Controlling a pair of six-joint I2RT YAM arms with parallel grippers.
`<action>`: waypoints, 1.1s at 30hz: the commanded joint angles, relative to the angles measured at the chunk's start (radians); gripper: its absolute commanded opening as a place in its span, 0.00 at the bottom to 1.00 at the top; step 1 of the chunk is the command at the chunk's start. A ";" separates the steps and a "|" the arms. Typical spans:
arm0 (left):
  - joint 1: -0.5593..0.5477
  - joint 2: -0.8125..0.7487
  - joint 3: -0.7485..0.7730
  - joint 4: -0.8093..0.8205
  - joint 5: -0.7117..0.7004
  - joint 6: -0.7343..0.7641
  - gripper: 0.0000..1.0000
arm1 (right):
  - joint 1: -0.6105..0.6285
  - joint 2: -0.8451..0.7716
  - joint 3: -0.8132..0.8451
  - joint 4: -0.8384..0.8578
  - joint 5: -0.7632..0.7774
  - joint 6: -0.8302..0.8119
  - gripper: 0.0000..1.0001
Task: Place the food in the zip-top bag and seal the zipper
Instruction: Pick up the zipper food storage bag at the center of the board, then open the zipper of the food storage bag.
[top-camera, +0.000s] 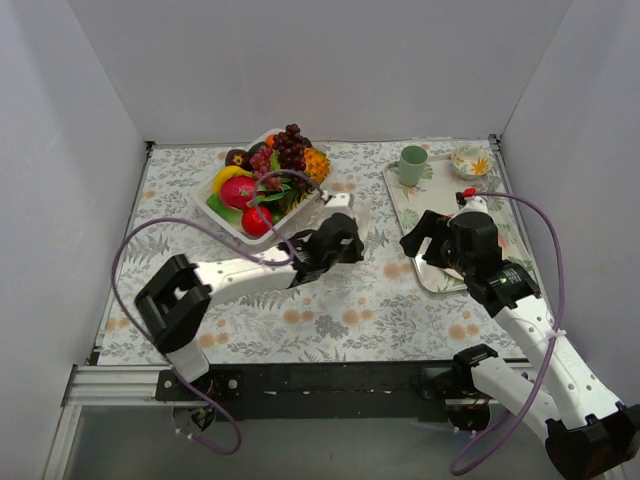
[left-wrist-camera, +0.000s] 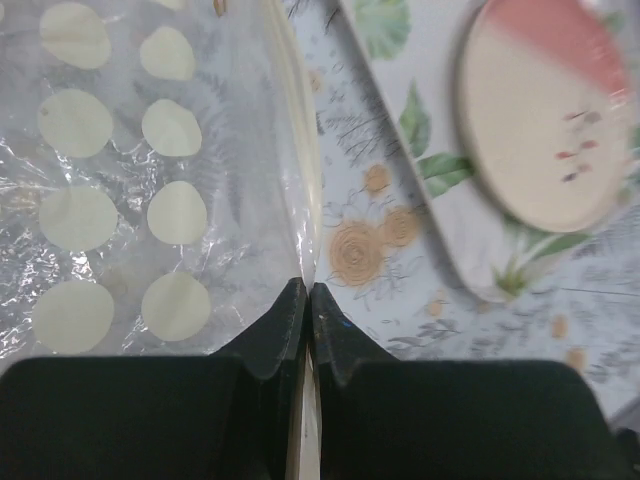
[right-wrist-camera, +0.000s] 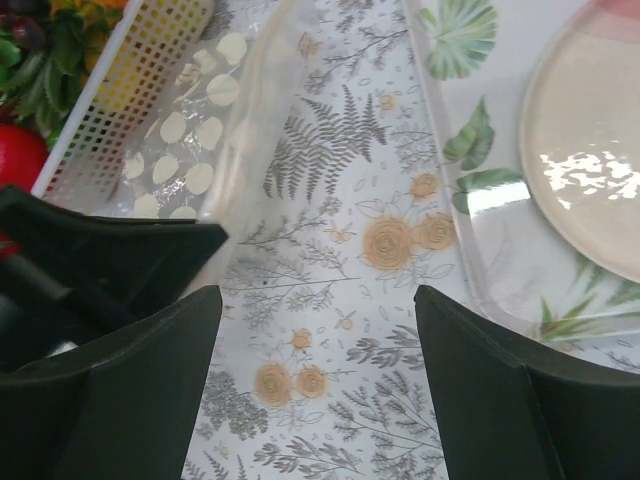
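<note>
White walls (top-camera: 320, 60) enclose the floral tablecloth (top-camera: 380, 290); left fingers (left-wrist-camera: 270, 340) pinch the zip-top bag (left-wrist-camera: 200, 150), right fingers (right-wrist-camera: 150, 380) spread apart.

- The zip-top bag (left-wrist-camera: 110, 250) is thin, clear plastic film, crinkled and glossy, printed with matt cream dots.
- Its zipper (left-wrist-camera: 300, 180) is a thicker, cloudy plastic strip, and smooth.
- The left gripper (left-wrist-camera: 307, 292) and right gripper (right-wrist-camera: 318, 300) have matt black plastic fingers.
- The table cover (right-wrist-camera: 330, 150) looks smooth and matt, with a floral print.
- The tray (right-wrist-camera: 480, 240) and plate (right-wrist-camera: 590, 170) are glossy and show glare.
- The basket (right-wrist-camera: 110, 110) is white perforated plastic.
- The food (top-camera: 240, 190) looks like smooth, slightly shiny plastic.
</note>
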 joint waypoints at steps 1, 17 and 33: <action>0.091 -0.292 -0.217 0.231 0.183 -0.130 0.00 | -0.005 0.044 -0.007 0.187 -0.149 0.057 0.85; 0.141 -0.479 -0.457 0.324 0.322 -0.221 0.00 | 0.017 0.151 -0.075 0.480 -0.350 0.206 0.70; 0.141 -0.459 -0.477 0.331 0.337 -0.215 0.00 | 0.075 0.351 0.027 0.523 -0.261 0.218 0.59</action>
